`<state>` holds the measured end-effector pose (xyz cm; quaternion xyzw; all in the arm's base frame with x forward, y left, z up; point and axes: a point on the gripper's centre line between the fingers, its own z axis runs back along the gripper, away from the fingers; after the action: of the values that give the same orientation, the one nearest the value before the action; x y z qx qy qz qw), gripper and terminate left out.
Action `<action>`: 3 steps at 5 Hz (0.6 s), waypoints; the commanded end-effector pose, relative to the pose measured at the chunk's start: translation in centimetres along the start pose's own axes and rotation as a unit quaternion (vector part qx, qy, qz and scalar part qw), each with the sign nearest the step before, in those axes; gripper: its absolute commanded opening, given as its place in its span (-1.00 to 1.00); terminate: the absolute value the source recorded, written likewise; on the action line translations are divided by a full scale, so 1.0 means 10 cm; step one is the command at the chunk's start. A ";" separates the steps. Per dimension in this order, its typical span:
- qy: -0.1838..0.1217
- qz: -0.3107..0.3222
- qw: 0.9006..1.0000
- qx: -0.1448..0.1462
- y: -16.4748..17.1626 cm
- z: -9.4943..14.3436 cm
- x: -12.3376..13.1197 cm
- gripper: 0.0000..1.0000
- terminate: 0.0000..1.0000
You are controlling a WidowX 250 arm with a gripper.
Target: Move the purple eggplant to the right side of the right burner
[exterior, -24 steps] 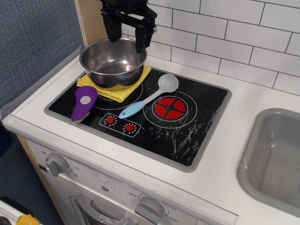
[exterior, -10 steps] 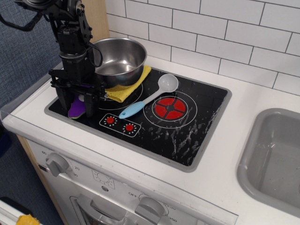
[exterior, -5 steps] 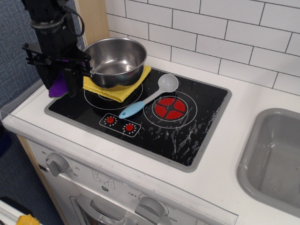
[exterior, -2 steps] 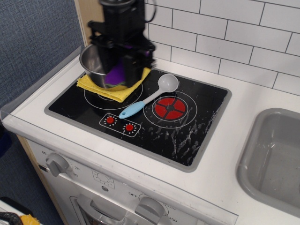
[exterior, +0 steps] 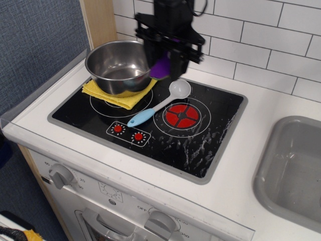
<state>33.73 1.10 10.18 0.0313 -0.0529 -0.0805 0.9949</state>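
White-tiled wall behind; pincer [exterior: 164, 67] clamped on purple eggplant [exterior: 161, 68], aloft; right burner [exterior: 181, 116] lies down-right, front of it.

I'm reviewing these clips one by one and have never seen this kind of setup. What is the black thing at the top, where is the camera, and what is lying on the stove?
The single view looks down from the front at a toy kitchen. The black thing is a robot arm; its claw is shut on the purple eggplant, held in the air above the back of the cooktop. On the black glass lie a metal pot on a yellow cloth, a blue-handled white spoon, and the right burner, a red disc in white rings. A grey sink is at the right.
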 end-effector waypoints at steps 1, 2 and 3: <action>0.022 -0.009 0.999 -0.035 -0.21 -0.30 0.19 -1.00 -1.00; 0.045 -0.032 0.997 -0.046 -0.36 -0.53 0.19 -1.00 -1.00; 0.055 -0.041 0.997 -0.047 -0.44 -0.61 0.18 -1.00 -1.00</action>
<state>35.51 -2.79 2.43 -0.0103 0.0317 -0.1182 0.9924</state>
